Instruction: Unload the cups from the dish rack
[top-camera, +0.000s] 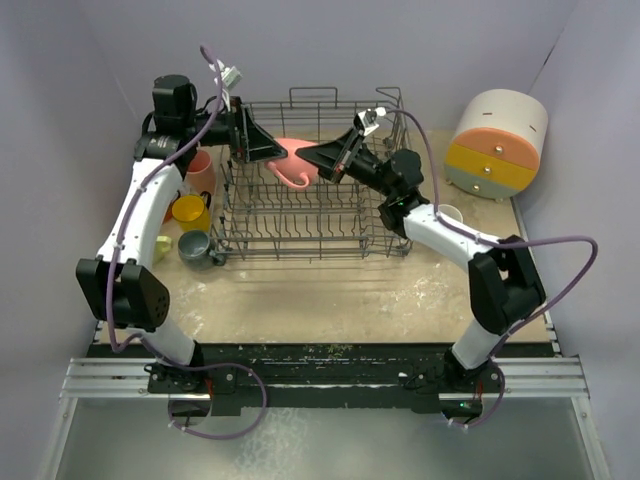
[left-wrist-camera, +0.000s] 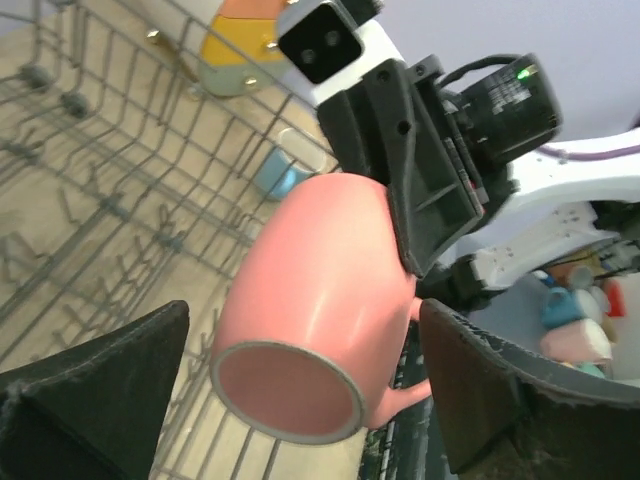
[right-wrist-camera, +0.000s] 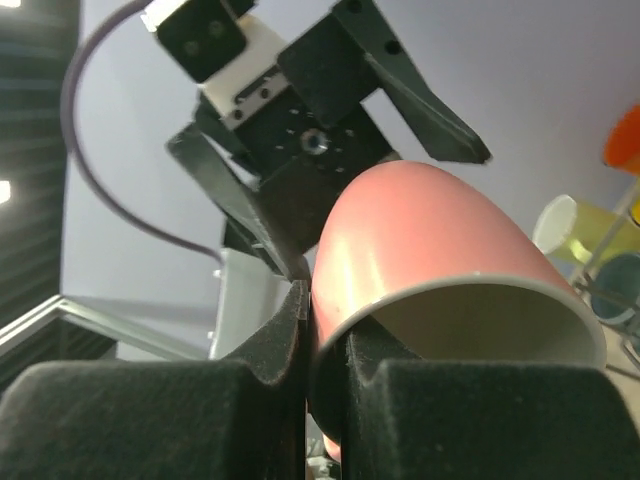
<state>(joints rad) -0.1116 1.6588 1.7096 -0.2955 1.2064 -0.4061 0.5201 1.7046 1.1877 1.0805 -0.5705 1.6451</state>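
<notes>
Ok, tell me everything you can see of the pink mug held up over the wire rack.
The glossy salmon-pink ceramic-looking mug has one loop handle and a grey ring around its base. It lies on its side in the air above the dark grey wire dish rack, base toward the left arm, mouth toward the right. The right tool pinches its rim wall from inside and outside. The left tool is open, its fingers flanking the mug without touching it.

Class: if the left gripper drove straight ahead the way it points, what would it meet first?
The pink mug, pinched at its rim by the right gripper, lies straight ahead of the open left gripper; how near is unclear.
</notes>
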